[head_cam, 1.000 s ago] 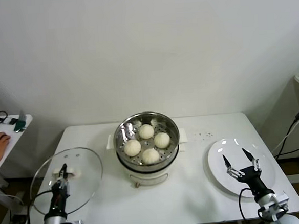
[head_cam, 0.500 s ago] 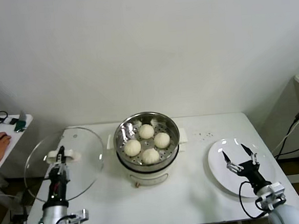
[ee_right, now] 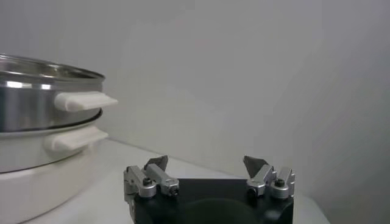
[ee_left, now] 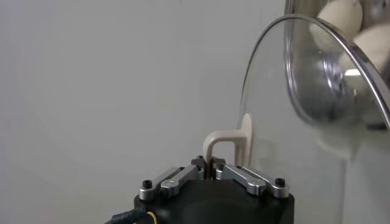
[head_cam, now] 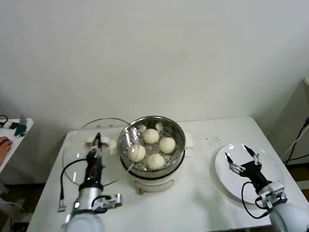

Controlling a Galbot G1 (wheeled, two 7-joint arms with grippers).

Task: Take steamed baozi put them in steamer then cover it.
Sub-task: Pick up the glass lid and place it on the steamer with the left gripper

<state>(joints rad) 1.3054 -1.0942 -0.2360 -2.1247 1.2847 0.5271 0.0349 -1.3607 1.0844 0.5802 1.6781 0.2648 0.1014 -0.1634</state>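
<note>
Four baozi (head_cam: 152, 148) in uncovered steamer (head_cam: 153, 172)

Bright even indoor light, soft shadows, glare on steamer (head_cam: 151, 142) rim, wrist close-ups blurred

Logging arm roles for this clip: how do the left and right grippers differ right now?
The left gripper is shut on the cover handle, holding the glass lid beside the steamer; the right gripper is open and holds nothing. The left is at the steamer's left edge; the right hangs over the white plate, apart from the steamer. Both are dark two-finger grippers.
</note>
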